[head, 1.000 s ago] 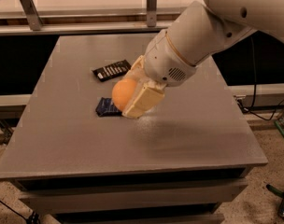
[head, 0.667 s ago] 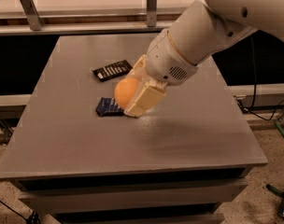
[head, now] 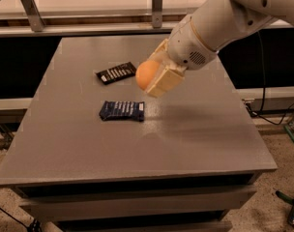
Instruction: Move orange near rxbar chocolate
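Observation:
The orange is held in my gripper, lifted above the grey table. The gripper's cream-coloured fingers are shut around the fruit. The rxbar chocolate, a black wrapper with white lettering, lies flat on the table just left of the held orange. The white arm reaches in from the upper right.
A dark blue wrapped bar lies on the table below the gripper, toward the front. A rail with metal posts runs behind the table. Cables and the floor lie to the right.
The gripper has lifted the orange and carried it up and back, away from the blue bar and toward the black bar. The blue bar now shows in full.

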Controlling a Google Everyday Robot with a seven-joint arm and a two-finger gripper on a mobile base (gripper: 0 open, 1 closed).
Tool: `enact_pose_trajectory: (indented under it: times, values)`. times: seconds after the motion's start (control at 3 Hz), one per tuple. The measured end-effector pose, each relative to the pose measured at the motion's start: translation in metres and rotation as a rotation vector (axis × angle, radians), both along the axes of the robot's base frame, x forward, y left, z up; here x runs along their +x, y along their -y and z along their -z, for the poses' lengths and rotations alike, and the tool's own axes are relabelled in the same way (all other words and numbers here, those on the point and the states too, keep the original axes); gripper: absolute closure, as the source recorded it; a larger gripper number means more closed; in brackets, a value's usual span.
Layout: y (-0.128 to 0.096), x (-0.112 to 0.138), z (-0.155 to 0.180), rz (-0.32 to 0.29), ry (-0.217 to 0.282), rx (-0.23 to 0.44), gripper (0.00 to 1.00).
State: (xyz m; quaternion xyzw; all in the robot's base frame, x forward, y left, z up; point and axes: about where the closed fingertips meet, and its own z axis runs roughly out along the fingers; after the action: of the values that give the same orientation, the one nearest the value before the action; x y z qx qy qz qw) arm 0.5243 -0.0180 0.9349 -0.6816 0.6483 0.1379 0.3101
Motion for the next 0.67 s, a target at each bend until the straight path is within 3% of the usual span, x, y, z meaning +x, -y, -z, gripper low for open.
enact_pose_trajectory:
  times: [0.33, 0.67]
  values:
    - [0.008, 0.038, 0.006, -0.002, 0.041, 0.003, 1.0]
    - [0.005, 0.068, 0.026, 0.0, 0.033, -0.002, 1.0]
